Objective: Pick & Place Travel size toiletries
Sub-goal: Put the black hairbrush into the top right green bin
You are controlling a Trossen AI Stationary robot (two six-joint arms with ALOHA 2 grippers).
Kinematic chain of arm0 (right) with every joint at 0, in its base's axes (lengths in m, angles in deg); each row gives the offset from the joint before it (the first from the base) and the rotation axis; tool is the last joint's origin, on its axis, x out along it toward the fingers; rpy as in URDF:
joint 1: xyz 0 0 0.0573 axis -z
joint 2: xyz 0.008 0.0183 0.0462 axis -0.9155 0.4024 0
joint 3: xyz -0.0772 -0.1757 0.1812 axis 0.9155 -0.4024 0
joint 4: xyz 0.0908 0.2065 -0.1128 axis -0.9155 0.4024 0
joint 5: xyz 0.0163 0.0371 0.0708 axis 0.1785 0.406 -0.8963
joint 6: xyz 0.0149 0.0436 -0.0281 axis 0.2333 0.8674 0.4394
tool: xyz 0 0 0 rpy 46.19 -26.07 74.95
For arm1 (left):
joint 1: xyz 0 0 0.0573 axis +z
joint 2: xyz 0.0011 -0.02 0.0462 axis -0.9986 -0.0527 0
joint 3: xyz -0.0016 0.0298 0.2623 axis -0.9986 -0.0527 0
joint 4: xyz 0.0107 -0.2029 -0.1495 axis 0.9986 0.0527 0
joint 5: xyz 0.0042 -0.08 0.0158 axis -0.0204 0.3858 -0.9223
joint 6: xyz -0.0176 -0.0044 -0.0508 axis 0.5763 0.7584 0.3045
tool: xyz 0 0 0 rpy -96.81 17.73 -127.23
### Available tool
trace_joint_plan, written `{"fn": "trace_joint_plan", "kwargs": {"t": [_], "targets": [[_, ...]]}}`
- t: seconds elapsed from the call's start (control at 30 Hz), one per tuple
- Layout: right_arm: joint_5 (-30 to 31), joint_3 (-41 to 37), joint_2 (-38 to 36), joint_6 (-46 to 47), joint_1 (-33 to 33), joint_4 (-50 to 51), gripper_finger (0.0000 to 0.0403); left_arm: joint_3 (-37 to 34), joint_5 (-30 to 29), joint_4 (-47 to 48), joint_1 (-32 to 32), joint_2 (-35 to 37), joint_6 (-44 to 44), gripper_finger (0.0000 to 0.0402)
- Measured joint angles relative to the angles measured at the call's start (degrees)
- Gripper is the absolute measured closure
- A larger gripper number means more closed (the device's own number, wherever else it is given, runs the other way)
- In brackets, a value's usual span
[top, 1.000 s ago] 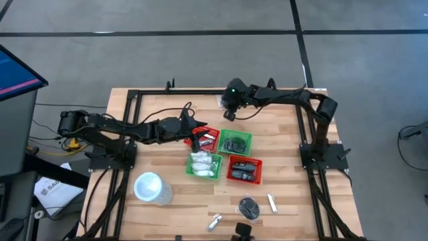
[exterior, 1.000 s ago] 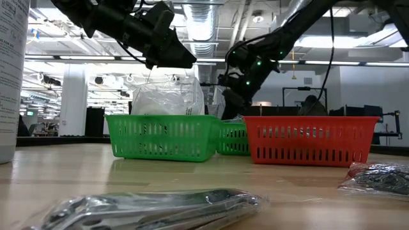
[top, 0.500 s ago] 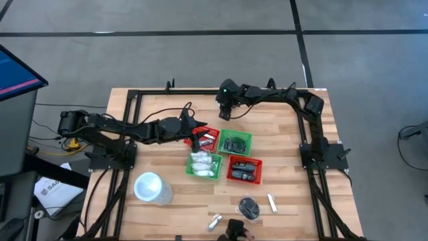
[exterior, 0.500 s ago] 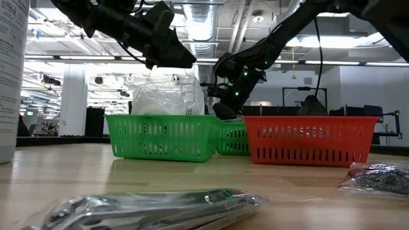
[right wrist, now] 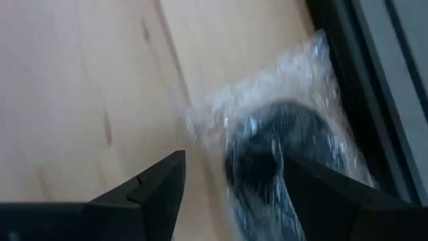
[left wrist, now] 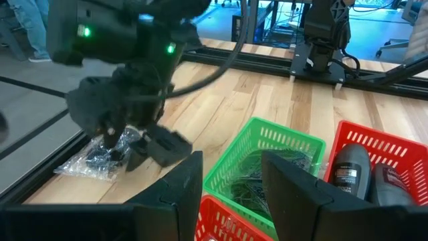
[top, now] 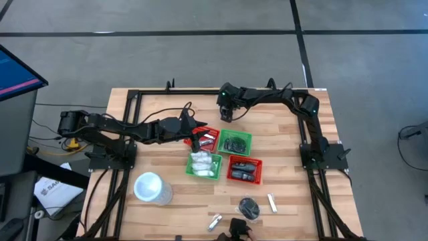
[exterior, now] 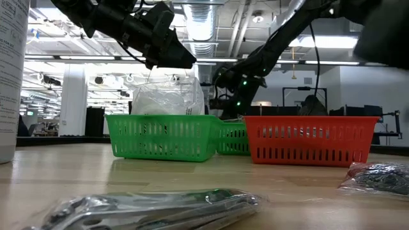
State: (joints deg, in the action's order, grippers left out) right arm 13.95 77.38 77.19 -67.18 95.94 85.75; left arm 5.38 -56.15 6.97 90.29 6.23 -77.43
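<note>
Crinkling clear-wrapped, seemingly black bundle (right wrist: 281,154)

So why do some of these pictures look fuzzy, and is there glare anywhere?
Low view: the wrapped packet nearest the lens is out of focus, and bright ceiling lights leave the arms as dark silhouettes. Right wrist view: everything is soft, with the black bundle in clear wrap smeared and its wrap glinting. Left wrist view: the right gripper looks slightly blurred. High view: evenly lit and sharp.

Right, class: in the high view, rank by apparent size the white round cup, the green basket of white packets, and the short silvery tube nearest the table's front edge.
1. White cup and green basket: too alike to rank.
2. Silvery tube, clearly smallest.
</note>
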Motion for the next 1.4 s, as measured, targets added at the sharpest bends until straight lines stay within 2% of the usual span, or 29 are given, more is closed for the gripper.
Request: {"fn": "trace_joint_plan", "kwargs": {"t": [0.3,0.43,0.53,0.77,0.83,1.4], "targets": [[3.8,0.3,2.2,-3.9,-0.1,-2.7,0.0163,0.0,0.0,0.0,0.0,0.0,0.0,0.0260],[3.8,0.3,2.2,-4.2,-0.1,-2.3,0.0184,0.0,0.0,0.0,0.0,0.0,0.0,0.0260],[3.9,0.3,2.2,-5.0,-0.7,-1.5,0.0224,0.0,0.0,0.0,0.0,0.0,0.0,0.0260],[4.2,0.0,1.2,-6.3,-1.5,0.7,0.0368,0.0,0.0,0.0,0.0,0.0,0.0,0.0260],[4.2,0.0,1.1,-6.4,-1.4,0.4,0.0393,0.0,0.0,0.0,0.0,0.0,0.0,0.0260],[4.4,0.0,0.0,-5.3,-1.4,1.9,0.0403,0.0,0.0,0.1,0.0,0.0,0.0,0.0260]]}}
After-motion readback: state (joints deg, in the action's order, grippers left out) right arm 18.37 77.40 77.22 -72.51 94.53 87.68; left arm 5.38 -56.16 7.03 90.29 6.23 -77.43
